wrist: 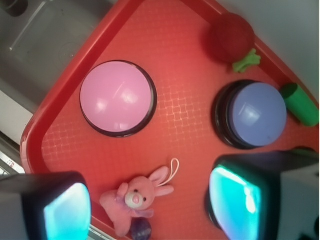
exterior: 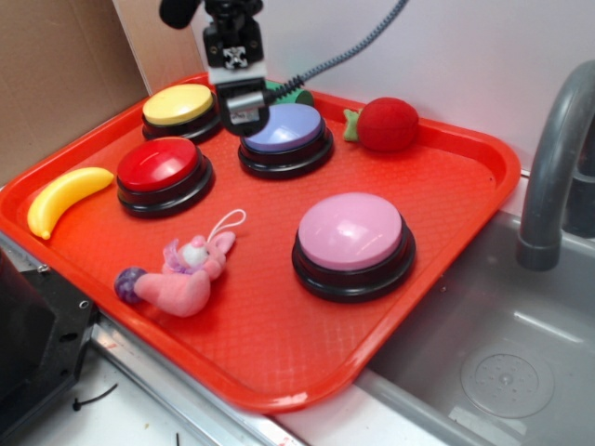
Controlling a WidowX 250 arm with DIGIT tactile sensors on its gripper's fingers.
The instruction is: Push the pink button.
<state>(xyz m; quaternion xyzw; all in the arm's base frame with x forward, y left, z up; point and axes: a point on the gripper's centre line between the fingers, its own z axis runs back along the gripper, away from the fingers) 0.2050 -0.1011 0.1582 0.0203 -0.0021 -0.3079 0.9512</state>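
Observation:
The pink button (exterior: 351,232) is a large pale-pink dome on a black base, at the front right of the red tray (exterior: 279,353). In the wrist view it (wrist: 118,97) lies upper left, well ahead of my fingers. My gripper (exterior: 241,110) hangs high at the back of the tray, between the yellow button (exterior: 178,105) and the lavender-blue button (exterior: 284,127), far from the pink one. In the wrist view the gripper (wrist: 150,207) is open and empty, with its two fingers (wrist: 66,210) wide apart.
A red button (exterior: 158,165), a yellow banana (exterior: 65,197) and a pink plush rabbit (exterior: 186,271) lie on the tray's left and front. A red strawberry toy (exterior: 385,124) and a green object (wrist: 299,104) sit at the back. A sink with a grey faucet (exterior: 553,158) is to the right.

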